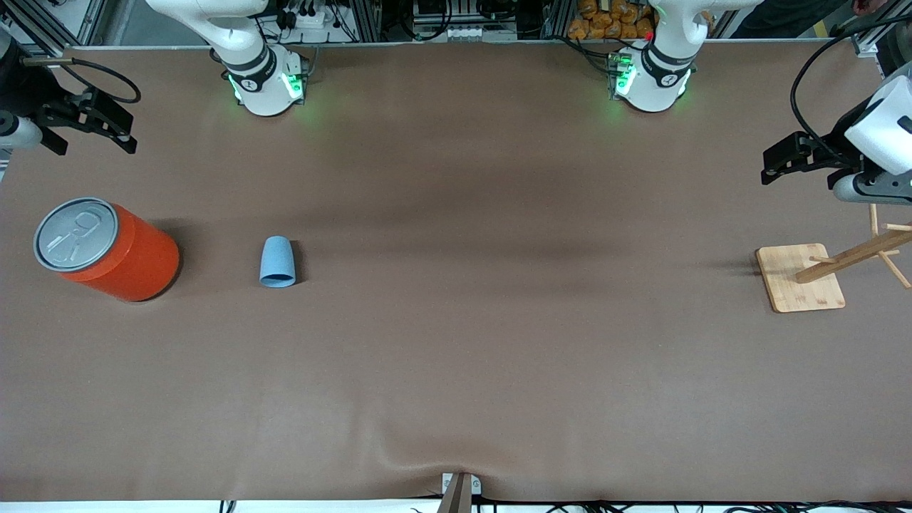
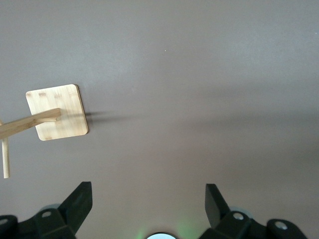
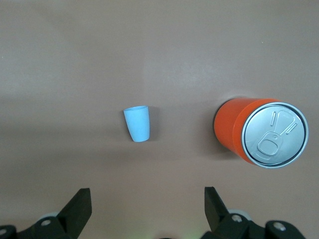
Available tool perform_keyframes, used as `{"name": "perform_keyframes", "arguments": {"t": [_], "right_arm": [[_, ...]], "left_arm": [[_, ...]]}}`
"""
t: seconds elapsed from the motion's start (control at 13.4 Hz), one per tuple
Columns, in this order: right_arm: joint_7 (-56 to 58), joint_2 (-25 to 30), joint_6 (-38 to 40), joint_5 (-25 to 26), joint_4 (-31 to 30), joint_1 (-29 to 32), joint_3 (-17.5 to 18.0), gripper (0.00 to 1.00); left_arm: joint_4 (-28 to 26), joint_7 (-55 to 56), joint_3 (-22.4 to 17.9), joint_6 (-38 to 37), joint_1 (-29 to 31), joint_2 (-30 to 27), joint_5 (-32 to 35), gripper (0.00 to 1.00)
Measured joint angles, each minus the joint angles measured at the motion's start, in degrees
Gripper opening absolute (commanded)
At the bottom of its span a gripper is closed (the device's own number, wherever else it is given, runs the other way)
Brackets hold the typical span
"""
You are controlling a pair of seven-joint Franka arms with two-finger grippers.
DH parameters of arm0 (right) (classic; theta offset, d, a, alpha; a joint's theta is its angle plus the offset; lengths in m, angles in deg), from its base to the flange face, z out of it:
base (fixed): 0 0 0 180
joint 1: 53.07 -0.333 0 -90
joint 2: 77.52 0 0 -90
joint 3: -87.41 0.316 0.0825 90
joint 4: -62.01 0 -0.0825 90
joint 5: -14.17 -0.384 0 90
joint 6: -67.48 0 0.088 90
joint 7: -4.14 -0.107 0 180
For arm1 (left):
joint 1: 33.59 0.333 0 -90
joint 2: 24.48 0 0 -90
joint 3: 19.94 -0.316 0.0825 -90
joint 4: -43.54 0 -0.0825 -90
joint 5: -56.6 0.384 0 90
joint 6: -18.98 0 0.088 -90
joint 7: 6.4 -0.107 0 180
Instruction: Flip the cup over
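The small light-blue cup point(image 1: 277, 261) lies on its side on the brown table toward the right arm's end, with its open end facing the near edge. In the right wrist view the cup point(image 3: 137, 124) lies apart from the fingers, beside the orange can. My right gripper point(image 1: 90, 142) hangs open and holds nothing, over bare table at the right arm's end; its jaws point(image 3: 148, 195) stand wide. My left gripper point(image 1: 798, 169) waits open and holds nothing, over the table's other end, above the wooden stand; between its jaws point(image 2: 148, 191) only bare table shows.
A big orange can point(image 1: 107, 249) with a grey pull-tab lid stands beside the cup, closer to the right arm's end of the table. A wooden stand on a square base point(image 1: 799, 278) with a leaning peg post sits at the left arm's end. The table cover bulges at the near edge point(image 1: 427, 456).
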Motion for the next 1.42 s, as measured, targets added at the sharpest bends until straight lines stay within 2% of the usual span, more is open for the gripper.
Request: {"name": "perform_keyframes", "arguments": {"t": [0.75, 1.2, 1.42], "right_arm": [[0.00, -0.78, 0.03, -0.01, -0.06, 0.00, 0.22, 1.00], [0.41, -10.24, 2.31, -0.61, -1.16, -0.80, 0.96, 1.00], [2.39, -14.35, -2.94, -4.44, -7.07, -1.27, 1.01, 1.00]], "left_arm": [[0.00, 0.00, 0.00, 0.00, 0.02, 0.00, 0.00, 1.00], [0.01, 0.00, 0.00, 0.00, 0.02, 0.00, 0.00, 1.00], [0.01, 0.00, 0.00, 0.00, 0.02, 0.00, 0.00, 1.00]]}}
